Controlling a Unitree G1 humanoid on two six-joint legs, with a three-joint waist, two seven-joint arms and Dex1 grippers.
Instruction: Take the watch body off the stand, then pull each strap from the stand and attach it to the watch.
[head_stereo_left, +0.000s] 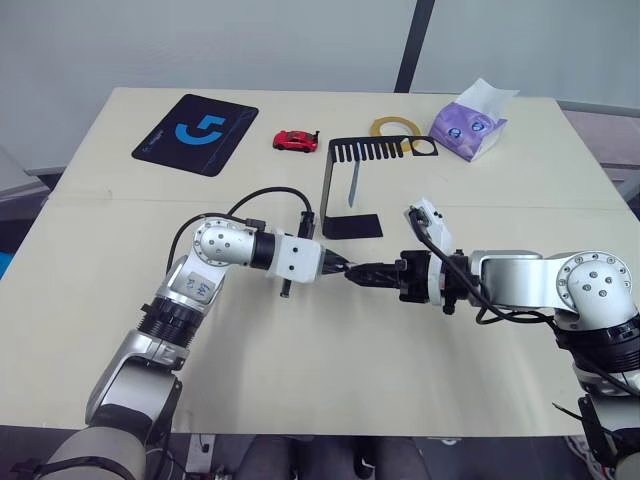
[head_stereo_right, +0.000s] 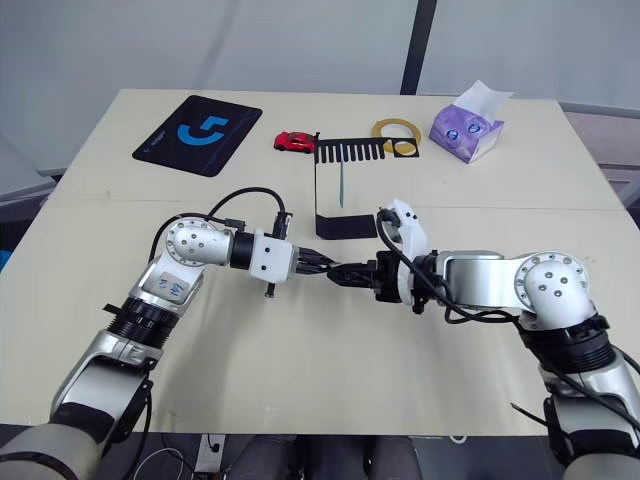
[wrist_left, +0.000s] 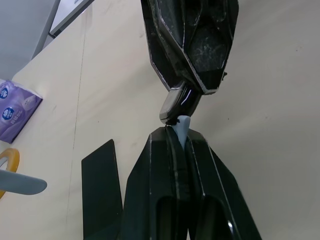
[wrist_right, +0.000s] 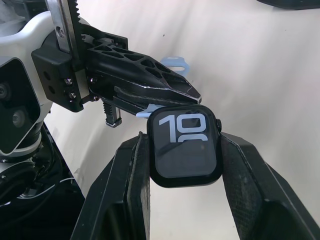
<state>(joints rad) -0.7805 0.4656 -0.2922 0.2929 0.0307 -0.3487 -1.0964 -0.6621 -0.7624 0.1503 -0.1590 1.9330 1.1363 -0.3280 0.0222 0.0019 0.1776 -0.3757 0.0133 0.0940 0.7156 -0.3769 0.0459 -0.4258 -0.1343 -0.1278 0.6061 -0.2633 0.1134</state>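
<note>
- Gripping the watch body (wrist_right: 186, 148) between its two black fingers, the right gripper (head_stereo_left: 368, 272) hovered over the middle of the table (head_stereo_left: 300, 390), in front of the stand's base; the dark screen faced the wrist camera and showed light numerals.
- The left gripper (head_stereo_left: 338, 266) was clenched on a pale blue-grey strap (wrist_left: 182, 127), whose tip poked out between the closed fingertips.
- The two grippers met tip to tip above the tabletop, and the strap's end touched the edge of the watch body; from these views I could not tell whether it was seated in the slot.
- In the right wrist view a small pale blue loop of strap (wrist_right: 175, 63) showed past the left gripper's fingers.
- The stand (head_stereo_left: 345, 190) stood upright just behind the grippers, its flat square base on the table and its comb-like slotted arm at the top.
- A second strap (head_stereo_left: 353, 187) hung from the stand's slotted arm, down over the base.
- A red toy car (head_stereo_left: 295, 140) sat just beside the stand's top arm, toward the robot's left.
- A black mouse pad with a blue logo (head_stereo_left: 196, 133) lay at the far left of the table.
- A roll of yellow tape (head_stereo_left: 395, 127) lay behind the stand's arm, and a purple tissue pack (head_stereo_left: 468, 125) sat beside it at the far right.
</note>
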